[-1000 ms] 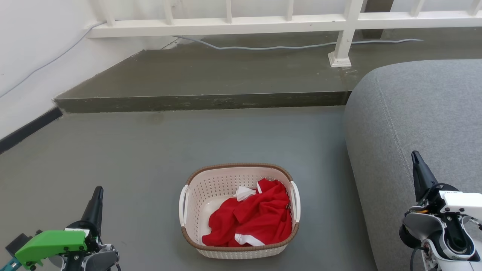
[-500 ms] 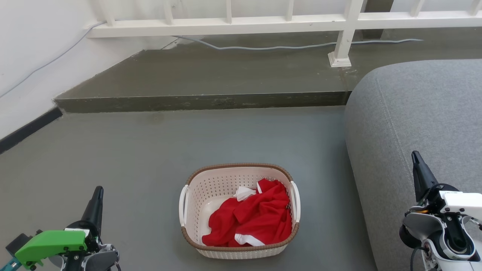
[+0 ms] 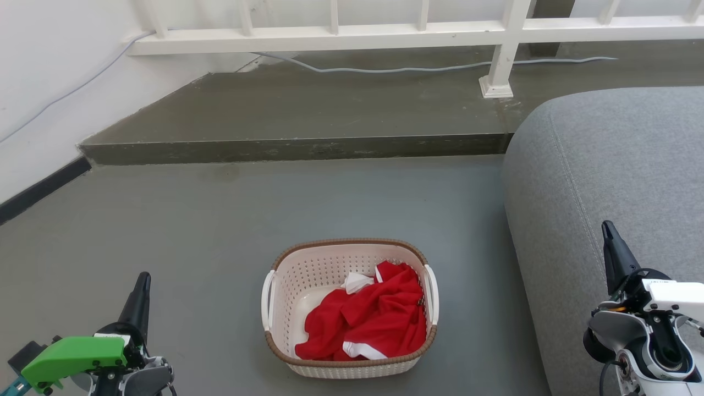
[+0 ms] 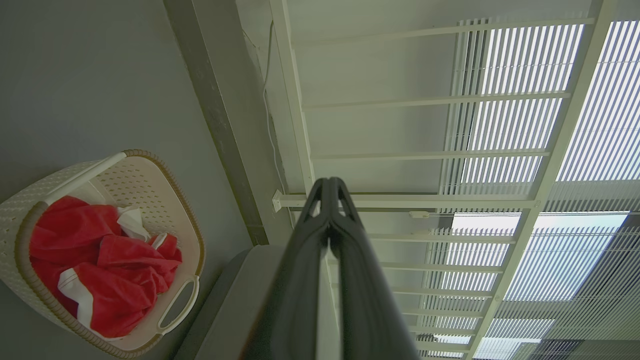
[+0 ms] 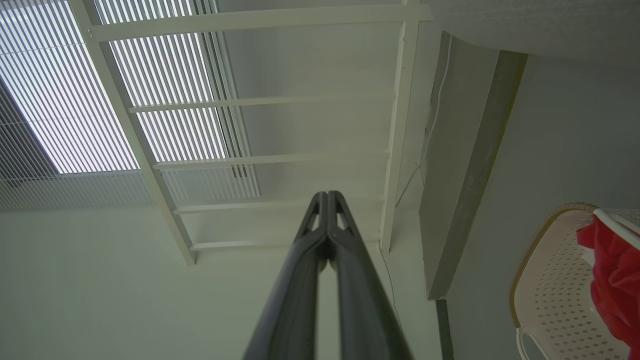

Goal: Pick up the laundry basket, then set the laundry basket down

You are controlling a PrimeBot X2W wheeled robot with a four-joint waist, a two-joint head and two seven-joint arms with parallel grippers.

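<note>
Left gripper (image 3: 143, 278): lower left of the head view. Its fingers are pressed together, tips touching, and point up the view with a slight lean to the right. A green cover (image 3: 74, 356) sits on its wrist.

Right gripper (image 3: 606, 226): lower right. Its fingers are likewise closed tip to tip and lean slightly left. A white cover (image 3: 675, 292) sits on its wrist.

Each wrist view shows its own two fingers meeting at the tips. Both grippers are empty.

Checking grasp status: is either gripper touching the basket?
No, the left gripper and right gripper sit apart from the laundry basket.
</note>
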